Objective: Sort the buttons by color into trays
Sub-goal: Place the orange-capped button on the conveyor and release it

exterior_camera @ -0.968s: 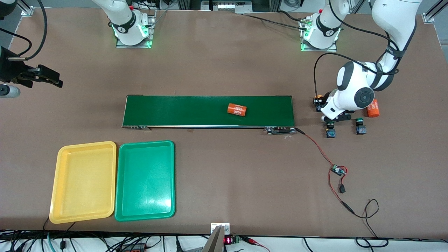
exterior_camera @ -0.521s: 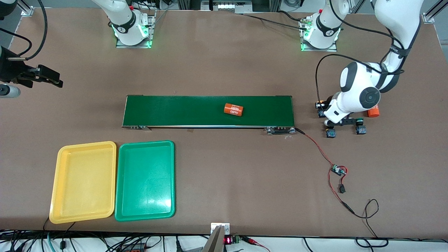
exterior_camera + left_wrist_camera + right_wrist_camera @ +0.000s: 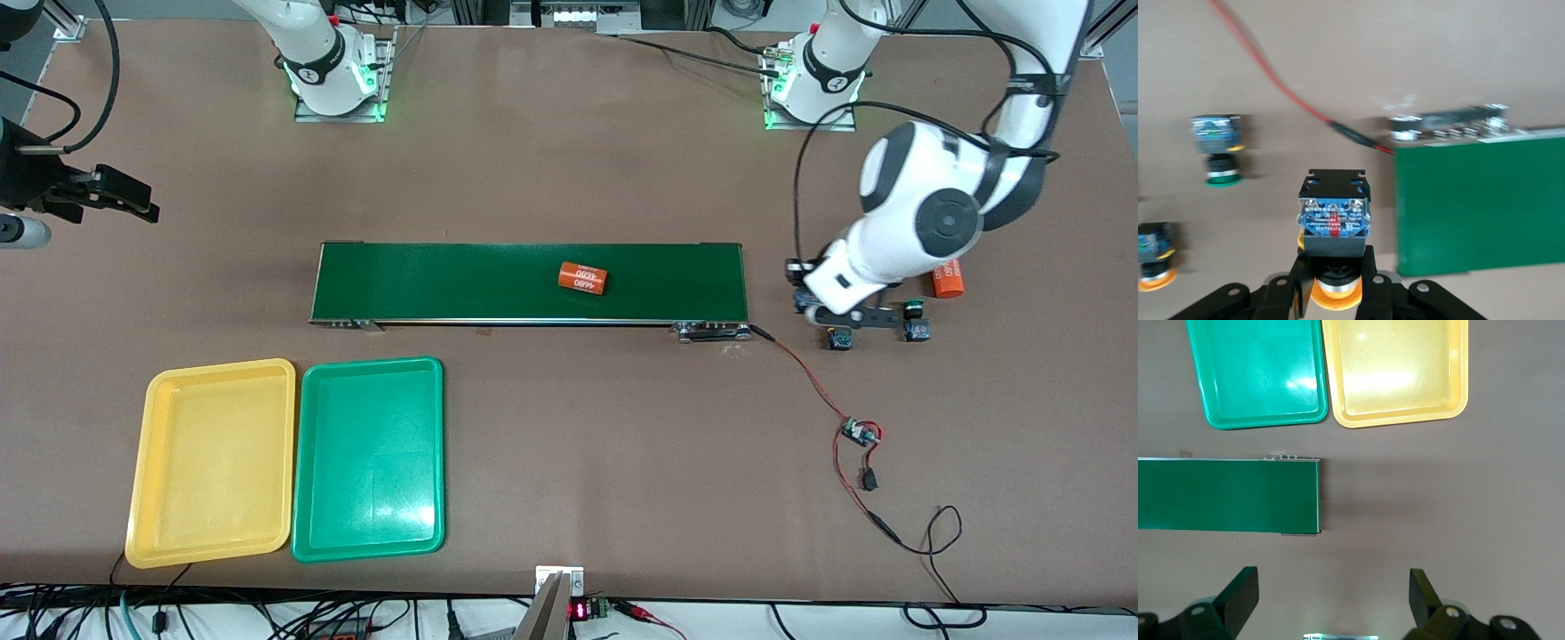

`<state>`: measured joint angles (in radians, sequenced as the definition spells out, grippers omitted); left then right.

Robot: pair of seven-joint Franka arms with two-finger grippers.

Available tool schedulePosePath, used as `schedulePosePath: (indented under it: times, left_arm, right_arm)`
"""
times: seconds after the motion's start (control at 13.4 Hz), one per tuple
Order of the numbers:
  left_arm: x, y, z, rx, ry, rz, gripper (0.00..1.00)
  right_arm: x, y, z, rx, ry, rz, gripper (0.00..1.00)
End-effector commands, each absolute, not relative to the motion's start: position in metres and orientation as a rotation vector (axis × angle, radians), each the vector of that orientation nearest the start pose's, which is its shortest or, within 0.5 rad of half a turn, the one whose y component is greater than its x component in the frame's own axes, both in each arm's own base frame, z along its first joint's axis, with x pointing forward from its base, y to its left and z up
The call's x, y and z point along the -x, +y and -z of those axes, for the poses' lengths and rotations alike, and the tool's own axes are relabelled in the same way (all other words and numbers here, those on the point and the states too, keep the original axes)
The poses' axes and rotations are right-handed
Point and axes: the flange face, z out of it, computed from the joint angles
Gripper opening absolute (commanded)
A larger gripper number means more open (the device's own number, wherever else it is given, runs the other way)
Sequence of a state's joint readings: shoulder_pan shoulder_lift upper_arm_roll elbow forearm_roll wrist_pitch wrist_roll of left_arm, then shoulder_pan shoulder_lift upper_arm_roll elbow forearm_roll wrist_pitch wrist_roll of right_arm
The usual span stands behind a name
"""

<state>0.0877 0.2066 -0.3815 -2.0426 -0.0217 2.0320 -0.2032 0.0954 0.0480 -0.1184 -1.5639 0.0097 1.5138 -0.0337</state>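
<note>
We see the left tool point(image 3: 1335, 293) clamped on a yellow-capped button point(image 3: 1334, 223), its fingers point(image 3: 1298, 283) pressing the neck just above the orange cap while the black-blue block body points away from the wrist. In the front view this left tool point(image 3: 831, 307) hangs over bare tabletop point(image 3: 569, 160) just off the conveyor belt point(image 3: 529, 282) at the left arm's end, and the held button is mostly hidden under the arm.

Three more buttons lie on the tabletop near that spot. The left wrist view shows a green-capped button point(image 3: 1217, 148) and a second yellow-capped button point(image 3: 1153, 257), both lying on their sides and apart from one another. In the front view another green-capped button point(image 3: 915, 322) lies near an orange cylinder point(image 3: 948, 279) with white print, and one button point(image 3: 839, 338) sits just beside the left tool's shadow; we cannot tell its cap colour there.

A second orange cylinder point(image 3: 583, 278) lies on the belt. A red wire point(image 3: 805, 373) runs from the belt's end toward the tabletop's near edge.

The yellow tray point(image 3: 212, 462) and the green tray point(image 3: 368, 458) lie side by side, touching, near the tabletop's near edge toward the right arm's end; both hold nothing.

The right tool point(image 3: 1331, 597) waits with its fingers point(image 3: 1238, 593) wide apart, over the tabletop edge at the right arm's end.
</note>
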Motion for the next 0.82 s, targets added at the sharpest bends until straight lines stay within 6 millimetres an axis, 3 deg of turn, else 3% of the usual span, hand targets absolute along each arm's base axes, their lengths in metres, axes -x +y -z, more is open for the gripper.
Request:
schedulePosePath:
  times: [0.0,0.3,0.74]
  left_arm:
    - [-0.526,-0.202,-0.314,3.165,0.208,-0.399,0.15]
    - [-0.525,-0.232,-0.282,3.196,0.270,-0.370,0.15]
    - [-0.516,-0.249,-0.271,3.197,0.203,-0.393,0.15]
  right_arm:
    - [-0.562,-0.008,-0.599,3.127,-0.017,-0.150,1.00]
    - [-0.557,-0.010,-0.606,3.125,-0.029,-0.148,1.00]
    - [-0.544,-0.022,-0.611,3.120,-0.006,-0.229,1.00]
